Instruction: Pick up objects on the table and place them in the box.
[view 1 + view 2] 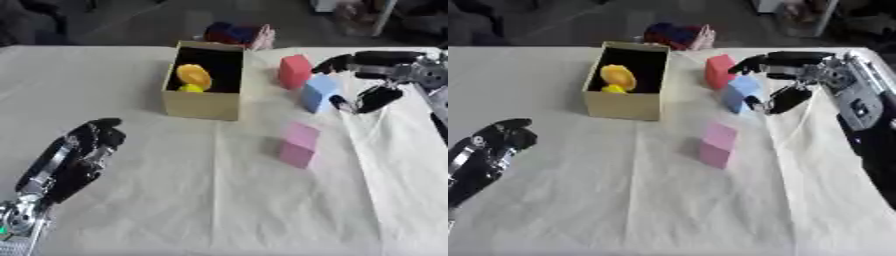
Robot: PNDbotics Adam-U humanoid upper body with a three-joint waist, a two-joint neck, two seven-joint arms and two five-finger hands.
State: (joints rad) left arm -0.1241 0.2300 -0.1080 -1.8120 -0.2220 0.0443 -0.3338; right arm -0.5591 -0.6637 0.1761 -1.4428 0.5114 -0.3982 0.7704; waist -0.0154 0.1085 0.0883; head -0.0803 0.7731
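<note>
Right hand reached with released fingers above the table near the light blue foam cube; left hand rested, fingers relaxed.

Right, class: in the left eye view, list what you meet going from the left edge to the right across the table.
Left hand → box holding a yellow object → pink block → blue block → right hand.

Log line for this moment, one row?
right hand: open, near blue block | left hand: idle, lower left | box: yellow object inside | on table: red block, pink block
</note>
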